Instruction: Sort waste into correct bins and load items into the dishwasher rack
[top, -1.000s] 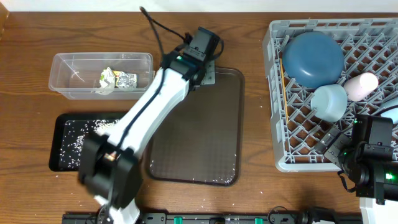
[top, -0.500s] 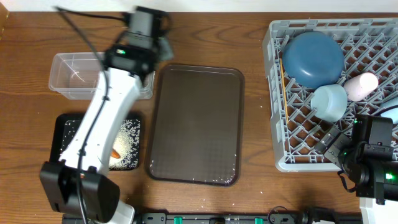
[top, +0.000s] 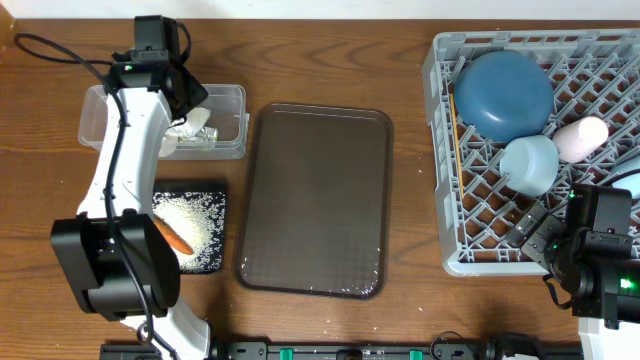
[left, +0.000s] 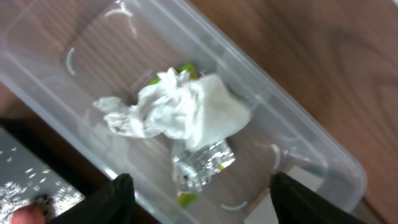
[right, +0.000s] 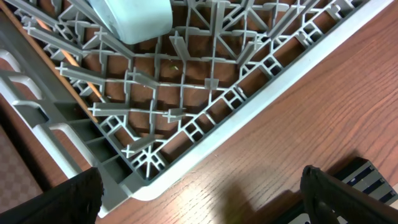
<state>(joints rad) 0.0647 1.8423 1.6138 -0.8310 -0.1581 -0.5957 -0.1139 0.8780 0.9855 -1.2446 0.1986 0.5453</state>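
The left jaws are seen wide apart, nothing held. The crumpled white tissue (left: 180, 112) and snack wrapper (left: 200, 163) lie loose in the clear tub (left: 311, 155), mid-frame, between and above the tips. The right jaws are spread wide, empty, over the dishwasher rack (right: 205, 124) edge.

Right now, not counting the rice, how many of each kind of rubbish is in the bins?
Crumpled tissue: 1, in the clear tub
Snack wrapper: 1, in the clear tub
Carrot: 1, in the black tray
Total: 3
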